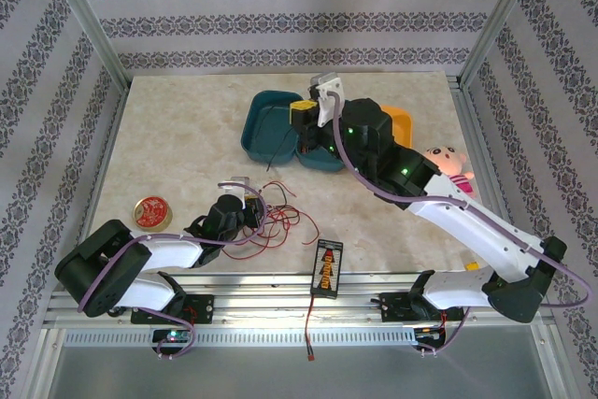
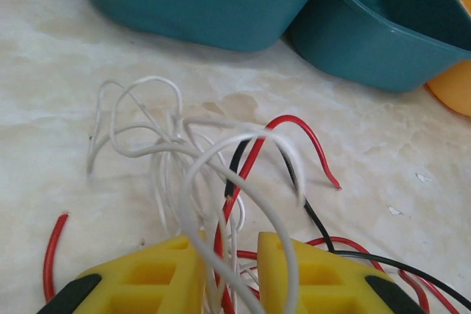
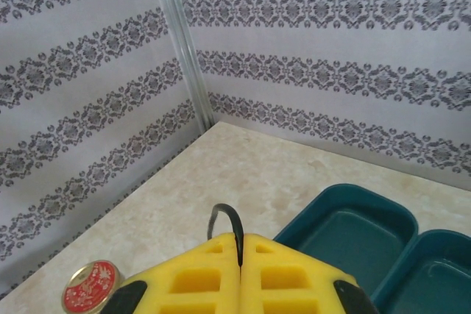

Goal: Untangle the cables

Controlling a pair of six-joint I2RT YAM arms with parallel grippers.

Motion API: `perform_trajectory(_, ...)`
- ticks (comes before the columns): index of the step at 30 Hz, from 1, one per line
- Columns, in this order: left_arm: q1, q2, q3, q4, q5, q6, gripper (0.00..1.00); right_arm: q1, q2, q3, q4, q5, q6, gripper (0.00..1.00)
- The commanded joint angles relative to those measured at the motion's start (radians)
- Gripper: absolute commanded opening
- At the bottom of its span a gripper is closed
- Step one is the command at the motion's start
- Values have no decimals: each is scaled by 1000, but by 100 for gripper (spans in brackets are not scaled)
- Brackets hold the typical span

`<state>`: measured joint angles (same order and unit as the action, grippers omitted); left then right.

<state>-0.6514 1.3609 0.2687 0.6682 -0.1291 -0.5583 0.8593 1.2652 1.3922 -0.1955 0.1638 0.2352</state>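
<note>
Near the table's front left lies the tangle. Thin red cable loops through it, and the whitish cable arches up among the red cable and black cable. My left gripper sits low at the tangle's left side. In the left wrist view it is open, its yellow fingers apart with white and red strands running through the gap. My right gripper is raised over the teal trays, shut on the black cable, which hangs down toward the tangle.
Two teal trays stand at the back centre with an orange bowl beside them. A red round tin lies front left. A small black device with its own red lead is at the front edge, and a plush toy is on the right.
</note>
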Motion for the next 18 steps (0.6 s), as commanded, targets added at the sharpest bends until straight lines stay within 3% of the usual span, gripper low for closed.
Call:
perform_trajectory(1,18,5,19,-12,-7,-8,24,-16,-51,19,-21,74,-15,0)
perform_trajectory(12,22,21,20,1,4,-14,24,-80,-156,11,-121,193,-3,0)
perform_trajectory(18,24,19,20,1,8,-14,24,-191,-205,-31,-173,186,53,0)
